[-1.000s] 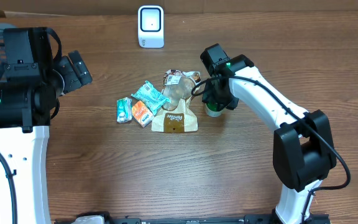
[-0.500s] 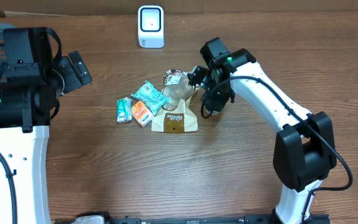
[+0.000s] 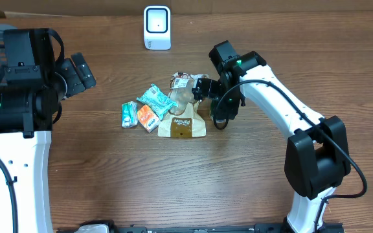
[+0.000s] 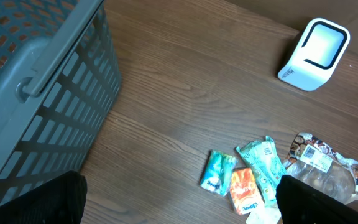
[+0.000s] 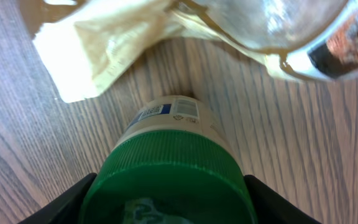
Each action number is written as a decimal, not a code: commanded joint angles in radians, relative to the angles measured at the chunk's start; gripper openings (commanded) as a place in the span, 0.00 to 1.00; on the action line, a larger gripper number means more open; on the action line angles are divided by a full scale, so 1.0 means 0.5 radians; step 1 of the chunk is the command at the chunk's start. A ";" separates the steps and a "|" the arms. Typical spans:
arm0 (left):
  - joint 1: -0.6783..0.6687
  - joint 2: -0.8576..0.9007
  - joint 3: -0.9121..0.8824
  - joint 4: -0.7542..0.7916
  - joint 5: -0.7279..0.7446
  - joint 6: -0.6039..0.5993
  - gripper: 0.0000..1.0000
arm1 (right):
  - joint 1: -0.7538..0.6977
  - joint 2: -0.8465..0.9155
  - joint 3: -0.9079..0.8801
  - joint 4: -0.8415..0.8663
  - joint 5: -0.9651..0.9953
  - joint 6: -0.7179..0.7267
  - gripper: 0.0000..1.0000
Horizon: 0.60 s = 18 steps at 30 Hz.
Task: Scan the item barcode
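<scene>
The right gripper (image 5: 169, 193) has swung toward the pile, its fingers (image 5: 61, 210) flanking the green-capped bottle (image 5: 166, 124) beside the tan pouch (image 3: 182, 124) (gripping or releasing, I cannot tell) — well apart from the scanner (image 3: 157, 27), so no scan yet; the left gripper (image 3: 81, 72) gapes wide.

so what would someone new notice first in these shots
The green-capped bottle fills the right wrist view, set between the jaws of the right gripper, which sits at the right edge of a heap of snack packets in the middle of the wooden table. Beyond the heap a white scanner stands at the far edge, and a grey mesh basket looms in the left wrist view.
</scene>
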 commanded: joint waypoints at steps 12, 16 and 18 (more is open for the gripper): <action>0.009 -0.029 0.016 0.007 -0.022 0.044 0.99 | -0.013 -0.063 0.040 0.140 -0.054 0.645 1.00; 0.009 -0.029 0.016 0.008 -0.021 0.044 1.00 | -0.013 -0.063 0.127 0.147 -0.055 1.869 1.00; 0.009 -0.029 0.016 0.007 -0.021 0.044 0.99 | -0.013 -0.063 0.122 0.115 -0.077 2.245 1.00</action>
